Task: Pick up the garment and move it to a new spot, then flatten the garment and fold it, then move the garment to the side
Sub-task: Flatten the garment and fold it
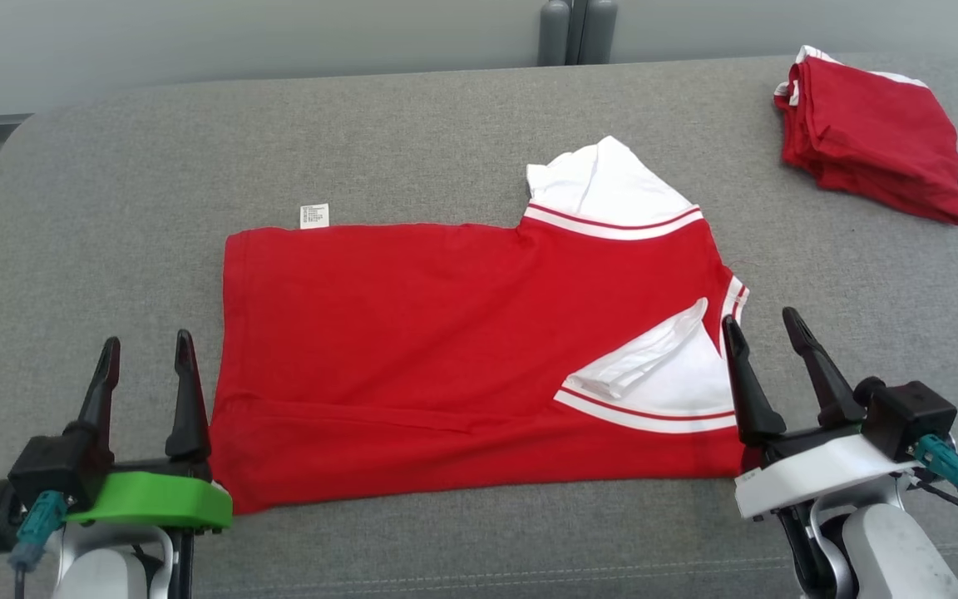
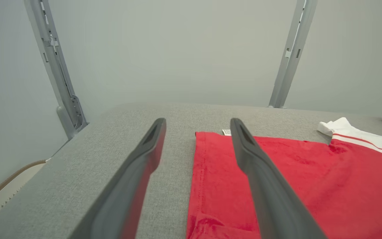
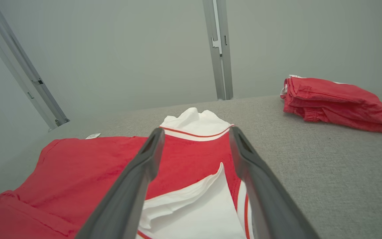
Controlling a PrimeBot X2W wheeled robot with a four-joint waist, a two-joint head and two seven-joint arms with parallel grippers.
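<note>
The garment (image 1: 446,349) is a red shirt with white sleeves and red-and-white trim, lying flat and partly folded on the grey padded table (image 1: 113,208). Its white tag (image 1: 314,215) sticks out at the far edge. My left gripper (image 1: 146,358) stands open just off the shirt's left edge, with nothing between its fingers. My right gripper (image 1: 766,333) is open at the shirt's right edge, beside the white sleeve. The left wrist view shows the shirt (image 2: 293,172) under the right-hand finger (image 2: 260,176). In the right wrist view the sleeve (image 3: 197,205) lies between the open fingers (image 3: 134,186).
A second red garment (image 1: 874,133), folded into a stack, lies at the table's far right corner; it also appears as a red stack (image 3: 337,103) in the right wrist view. Grey posts (image 1: 576,32) stand behind the table's far edge. Bare grey fabric surrounds the shirt.
</note>
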